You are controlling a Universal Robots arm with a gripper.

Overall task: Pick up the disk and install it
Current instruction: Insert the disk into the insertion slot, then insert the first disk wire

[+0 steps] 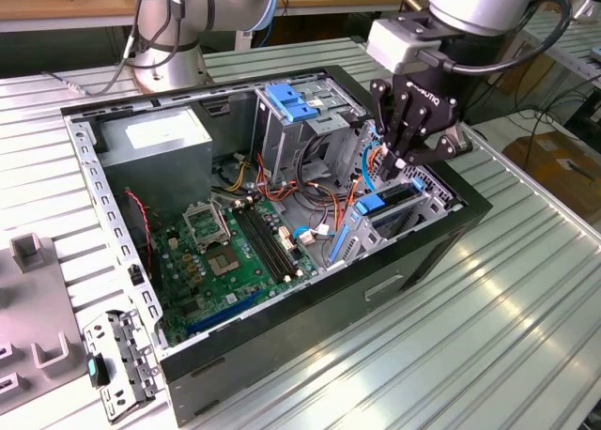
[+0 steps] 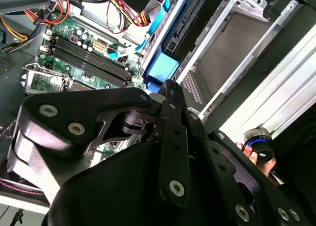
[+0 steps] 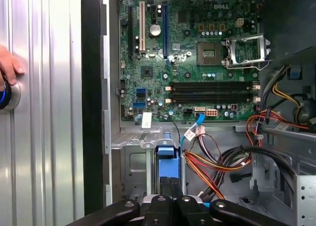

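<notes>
Exterior view: disk [image 1: 380, 205] edgewise in cage [image 1: 441, 203]

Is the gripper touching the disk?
Cannot tell: in the first wrist view the gripper covers one end of the disk, hiding any contact or gap.

You have one computer case [image 1: 413, 261], one motherboard [image 1: 235, 252], one power supply [image 1: 155, 144], one disk [image 1: 383, 205], one gripper [image 1: 398, 163] and one hand [image 3: 9, 65].
</notes>
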